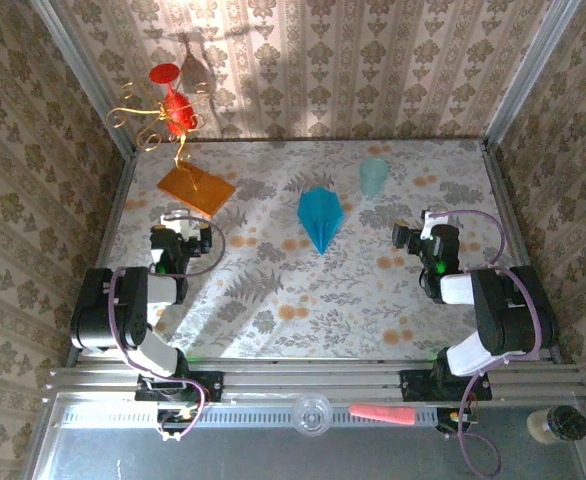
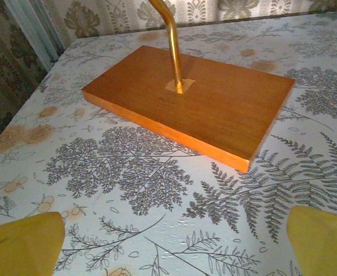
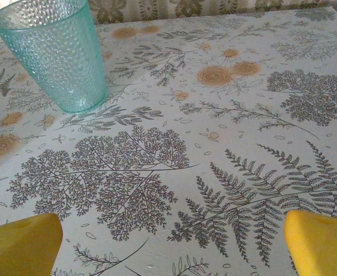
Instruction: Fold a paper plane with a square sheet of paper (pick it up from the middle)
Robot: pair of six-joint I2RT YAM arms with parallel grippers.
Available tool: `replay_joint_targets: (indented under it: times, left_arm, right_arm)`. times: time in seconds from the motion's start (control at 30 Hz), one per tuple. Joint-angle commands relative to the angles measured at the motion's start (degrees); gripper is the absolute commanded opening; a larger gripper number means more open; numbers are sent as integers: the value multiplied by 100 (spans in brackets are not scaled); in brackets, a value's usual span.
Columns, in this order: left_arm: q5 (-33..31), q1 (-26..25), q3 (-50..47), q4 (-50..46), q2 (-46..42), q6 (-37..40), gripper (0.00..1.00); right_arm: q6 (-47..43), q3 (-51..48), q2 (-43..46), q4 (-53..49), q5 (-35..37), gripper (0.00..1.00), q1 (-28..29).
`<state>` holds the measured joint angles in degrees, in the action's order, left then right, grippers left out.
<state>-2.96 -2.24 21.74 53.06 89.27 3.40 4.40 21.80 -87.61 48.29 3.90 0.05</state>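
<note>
At the far left corner stands a red and gold wire ornament (image 1: 169,103), its gold rod (image 2: 169,40) set into an orange slab (image 2: 188,100) that lies flat on the floral table (image 1: 303,310). Just near of that slab hangs the left gripper (image 2: 174,247), released, its yellow fingers (image 2: 22,244) spread wide over bare tablecloth and holding nothing; the slab's near edge lies a little beyond them, not touching. Towards the middle of the table, slightly on the far side, lies the paper plane (image 1: 320,218), a teal-blue kite-shaped dart with a centre crease, flat on the cloth with its sharp tip pointing to the near edge. It rests between the two arms, well apart from both, and nothing touches it. To its right and a little farther back stands a pale mint translucent cup (image 3: 56,52), upright with its mouth up, near the plane but apart from it. On the right, the right gripper (image 3: 174,247) is likewise released, its yellow pads (image 3: 19,244) wide apart above the patterned cloth and empty, with the cup standing to the far left of it.
</note>
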Motion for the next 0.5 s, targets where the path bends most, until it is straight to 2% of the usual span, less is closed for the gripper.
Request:
replay_joint_targets:
  times: [0.0, 0.17, 0.4, 0.47]
  left_arm:
    - [-24, -31, 16, 69, -9, 176, 100]
    - [257, 100, 94, -87, -10, 95, 100]
    - [305, 139, 121, -131, -7, 64, 100]
    - [320, 145, 111, -120, -7, 61, 100]
  right_arm:
    - [-125, 132, -36, 171, 71, 100, 22]
    - [-124, 132, -36, 172, 79, 100, 31]
    - [-126, 119, -29, 182, 70, 100, 32]
    - [-190, -18, 5, 395, -171, 100, 13]
